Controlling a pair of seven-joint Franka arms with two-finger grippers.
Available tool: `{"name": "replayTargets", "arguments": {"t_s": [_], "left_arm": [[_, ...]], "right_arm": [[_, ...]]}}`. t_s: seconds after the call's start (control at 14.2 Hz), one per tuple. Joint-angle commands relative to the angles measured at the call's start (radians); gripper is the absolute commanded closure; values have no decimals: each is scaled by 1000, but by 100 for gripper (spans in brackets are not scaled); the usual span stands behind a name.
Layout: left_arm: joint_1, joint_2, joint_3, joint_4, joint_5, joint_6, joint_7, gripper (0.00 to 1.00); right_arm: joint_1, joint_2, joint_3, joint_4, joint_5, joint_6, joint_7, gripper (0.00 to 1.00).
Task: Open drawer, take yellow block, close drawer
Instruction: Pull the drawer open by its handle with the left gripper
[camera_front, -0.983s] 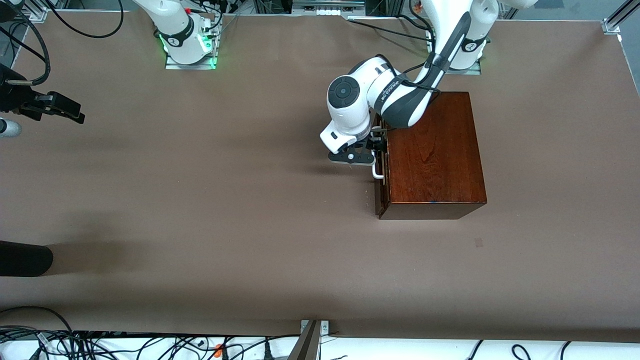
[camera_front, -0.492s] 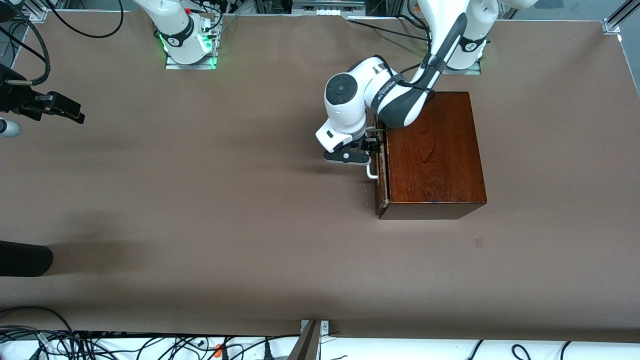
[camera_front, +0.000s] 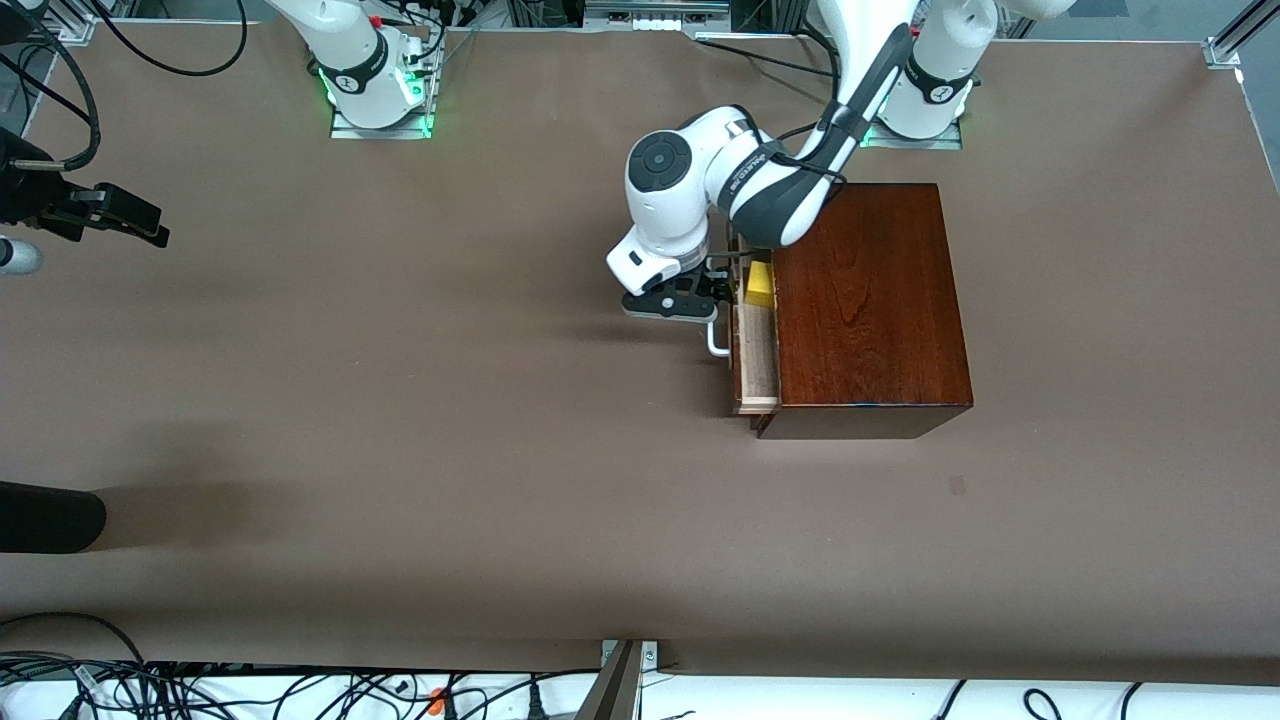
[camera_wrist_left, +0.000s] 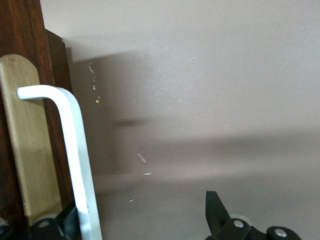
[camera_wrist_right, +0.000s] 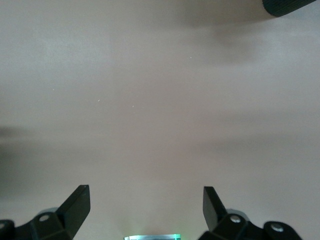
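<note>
Left end effector (camera_front: 712, 303) hooked the drawer (camera_front: 757, 358) handle (camera_wrist_left: 75, 160), fingers spread, nothing clenched. Yellow block (camera_front: 760, 284) sat in the drawer just beside it, toward the box (camera_front: 868, 300). Right end effector (camera_wrist_right: 145, 210) released, waiting over bare bench (camera_front: 400, 400), well apart; left arm nearer.

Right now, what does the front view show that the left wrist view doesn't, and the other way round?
Only the front view shows the yellow block lying in the partly open drawer, the whole wooden box, and the right gripper waiting open over the right arm's end of the table. Only the left wrist view shows the left gripper's fingers spread wide, one on each side of the handle, not clamped. Both show the white handle on the drawer front and the left gripper at it.
</note>
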Motion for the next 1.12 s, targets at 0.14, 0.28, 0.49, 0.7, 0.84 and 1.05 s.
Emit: {"name": "replayTargets", "arguments": {"t_s": [0.14, 0.28, 0.49, 0.7, 0.84, 1.05], "left_arm": [[-49, 95, -4, 120, -3, 20, -73, 0], [-49, 87, -4, 122, -3, 19, -86, 0], [-49, 87, -6, 130, -5, 19, -88, 0], [-49, 95, -4, 157, -53, 19, -86, 0], [-47, 90, -4, 157, -66, 19, -80, 0], [-46, 87, -4, 159, -65, 17, -74, 0]], "right_arm": [[-14, -10, 6, 5, 1, -15, -20, 0], [-14, -8, 6, 6, 1, -15, -21, 0], [-14, -10, 6, 6, 1, -15, -21, 0], [-14, -10, 4, 6, 1, -15, -21, 0], [-14, -10, 4, 6, 1, -15, -21, 0], [-14, -10, 4, 6, 1, -13, -18, 0]]}}
